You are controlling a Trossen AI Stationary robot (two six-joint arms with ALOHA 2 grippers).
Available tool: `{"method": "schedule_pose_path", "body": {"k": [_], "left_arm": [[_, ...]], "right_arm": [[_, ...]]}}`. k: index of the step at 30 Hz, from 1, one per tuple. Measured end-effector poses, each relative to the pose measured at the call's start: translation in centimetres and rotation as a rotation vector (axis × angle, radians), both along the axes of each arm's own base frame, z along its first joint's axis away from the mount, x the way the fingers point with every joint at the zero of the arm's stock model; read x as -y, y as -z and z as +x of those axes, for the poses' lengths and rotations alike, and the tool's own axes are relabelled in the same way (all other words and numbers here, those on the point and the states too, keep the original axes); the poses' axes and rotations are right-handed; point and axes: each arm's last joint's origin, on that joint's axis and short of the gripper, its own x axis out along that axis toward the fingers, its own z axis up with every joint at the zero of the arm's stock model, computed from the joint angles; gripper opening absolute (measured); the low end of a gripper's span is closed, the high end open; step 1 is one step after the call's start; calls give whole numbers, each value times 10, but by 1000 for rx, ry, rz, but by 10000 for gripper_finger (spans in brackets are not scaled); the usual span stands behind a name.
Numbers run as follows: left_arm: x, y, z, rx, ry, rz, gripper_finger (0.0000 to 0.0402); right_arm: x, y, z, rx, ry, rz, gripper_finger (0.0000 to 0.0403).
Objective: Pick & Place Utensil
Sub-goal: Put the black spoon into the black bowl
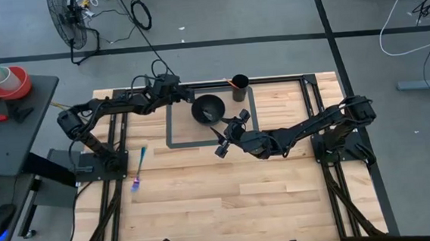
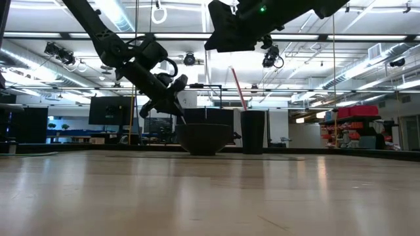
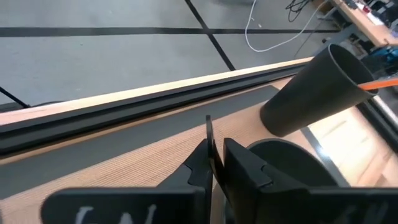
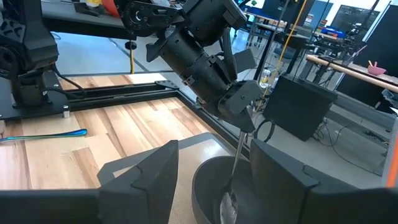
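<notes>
Pale wood planks make up the surface (image 1: 228, 203), with a dark mat outlined near its far edge. On that mat a black bowl (image 1: 208, 108) is seen, and just beside it a dark cup (image 1: 240, 87) holding an orange-red stick. The left end effector (image 1: 188, 99) is held at the bowl's rim, its fingers (image 3: 214, 165) pressed together on a thin dark utensil (image 4: 239, 155); in the right wrist view the utensil hangs from them down into the bowl, where its lower end is blurred. The right end effector (image 1: 230, 136) is held above the surface just beside the bowl, its fingers (image 4: 146, 171) spread wide apart with nothing between them. A blue utensil (image 1: 139, 170) lies flat on the bare wood near the left arm's base, well apart from the bowl. No brand, label or legible writing can be made out on the things.
</notes>
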Motion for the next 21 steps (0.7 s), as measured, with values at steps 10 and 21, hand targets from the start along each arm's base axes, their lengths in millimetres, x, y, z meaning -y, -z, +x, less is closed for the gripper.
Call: {"method": "schedule_pose_path", "body": {"k": [10, 21], "left_arm": [[0, 1, 0, -44, 31, 37, 108], [0, 3, -2, -107, 66, 66, 147]], "right_arm": [[0, 0, 0, 0, -1, 0, 201], [0, 0, 0, -5, 0, -1, 201]]}}
